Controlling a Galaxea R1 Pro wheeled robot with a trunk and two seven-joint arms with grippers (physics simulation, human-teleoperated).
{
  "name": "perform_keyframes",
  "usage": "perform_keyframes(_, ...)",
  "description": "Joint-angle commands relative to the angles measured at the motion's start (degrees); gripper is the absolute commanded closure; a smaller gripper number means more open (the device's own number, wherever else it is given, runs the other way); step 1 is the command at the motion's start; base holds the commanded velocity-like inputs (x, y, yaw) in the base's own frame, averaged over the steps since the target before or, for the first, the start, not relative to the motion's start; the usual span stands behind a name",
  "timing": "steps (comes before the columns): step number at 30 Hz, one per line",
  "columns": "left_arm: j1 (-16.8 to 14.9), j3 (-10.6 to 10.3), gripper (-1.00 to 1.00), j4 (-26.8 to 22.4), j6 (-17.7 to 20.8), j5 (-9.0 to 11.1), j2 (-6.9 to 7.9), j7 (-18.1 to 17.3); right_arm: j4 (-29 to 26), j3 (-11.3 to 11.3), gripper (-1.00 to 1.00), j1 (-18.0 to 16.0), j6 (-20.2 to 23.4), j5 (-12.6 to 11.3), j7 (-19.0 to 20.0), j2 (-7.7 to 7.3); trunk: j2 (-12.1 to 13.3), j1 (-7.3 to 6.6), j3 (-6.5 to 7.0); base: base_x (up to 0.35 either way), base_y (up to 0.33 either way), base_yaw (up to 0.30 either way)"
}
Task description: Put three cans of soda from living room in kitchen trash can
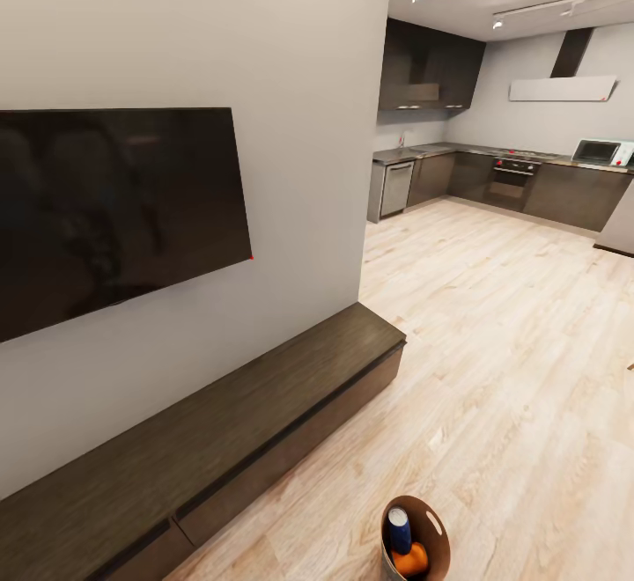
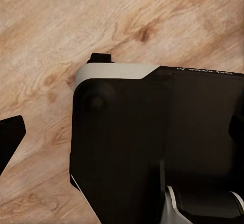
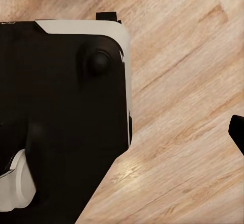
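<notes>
Black shapes poke in at the edge of each wrist view: two dark finger tips (image 2: pixel 10 137) by the left arm's camera and one (image 3: pixel 238 132) by the right arm's camera. Each tip is cut off by the edge of the picture, so I cannot tell if either gripper is open or closed. Behind them sits the robot's big black base (image 2: pixel 152 142) with a white trim, and it hides much of the light wood floor (image 3: pixel 193 56). In the head view, the trash can (image 1: pixel 434 530) stands at the bottom edge of the picture, and its lower part is cut off. Inside it you can see a dark blue can (image 1: pixel 400 529) with a white band standing up, and an orange can (image 1: pixel 412 559) touching it, partly hidden. A third can cannot be made out. A long low dark-wood cabinet (image 1: pixel 220 422) runs along the wall to the left, under a big black TV (image 1: pixel 114 211). Far off is the kitchen (image 1: pixel 493 172), with dark cabinets and a white microwave (image 1: pixel 602 152).
</notes>
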Motion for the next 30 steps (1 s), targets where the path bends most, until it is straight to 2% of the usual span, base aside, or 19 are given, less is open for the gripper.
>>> perform_keyframes(1, 0.0, 0.0, -1.0, 0.0, 0.0, 0.0, 0.0, -0.01, 0.0, -0.01, -1.0, 0.0, 0.01, 0.0, 0.0, 0.0, 0.0, 0.0, 0.0, 0.0, 0.0, 0.0)
perform_keyframes(30, 0.0, 0.0, -1.0, 0.0, 0.0, 0.0, 0.0, 0.02, 0.0, -0.01, -1.0, 0.0, -0.02, 0.0, 0.0, 0.0, 0.0, 0.0, 0.0, 0.0, 0.0, 0.0)
